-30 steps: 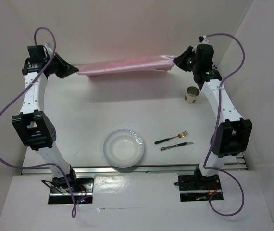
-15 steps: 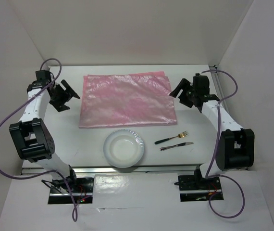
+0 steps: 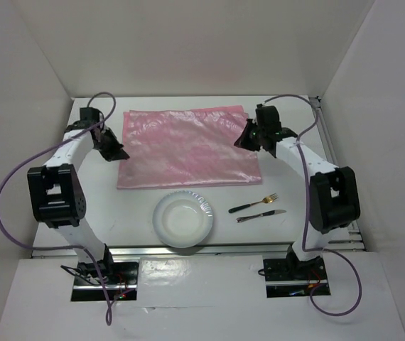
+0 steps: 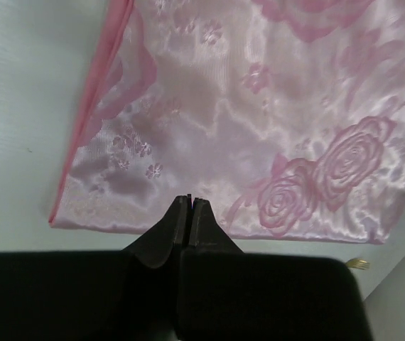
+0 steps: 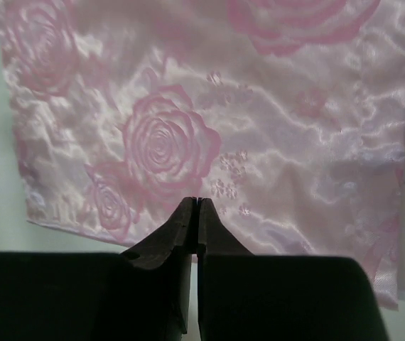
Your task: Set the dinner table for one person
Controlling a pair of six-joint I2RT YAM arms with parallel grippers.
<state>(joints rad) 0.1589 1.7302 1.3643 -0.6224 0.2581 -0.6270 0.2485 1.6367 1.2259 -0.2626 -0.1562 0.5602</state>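
From above, the table (image 3: 295, 186) is the big white top filling the pen between the walls, with its metal rail at the near edge by the arm bases. A pink cloth (image 3: 188, 148) lies spread flat on its far middle, probably as the mat for the place setting. The left gripper (image 3: 115, 150) sits at the cloth's left edge and the right gripper (image 3: 245, 140) at its right edge, which looks to me like a pair placed to square or press the fabric. The plate (image 3: 182, 219) waits just beside the cloth's near edge. The fork (image 3: 254, 204) and knife (image 3: 261, 216) lie side by side to its right, off the cloth, so I'd say the setting proper is not yet begun. In the left wrist view the fingers (image 4: 181, 224) are pressed together on nothing, their tips over the rose-patterned hem, with bare table to the left. I cannot tell whether they touch the fabric. In the right wrist view that gripper's fingers (image 5: 185, 220) are likewise together and empty, pointing at a large rose, with a strip of table past the cloth's edge.
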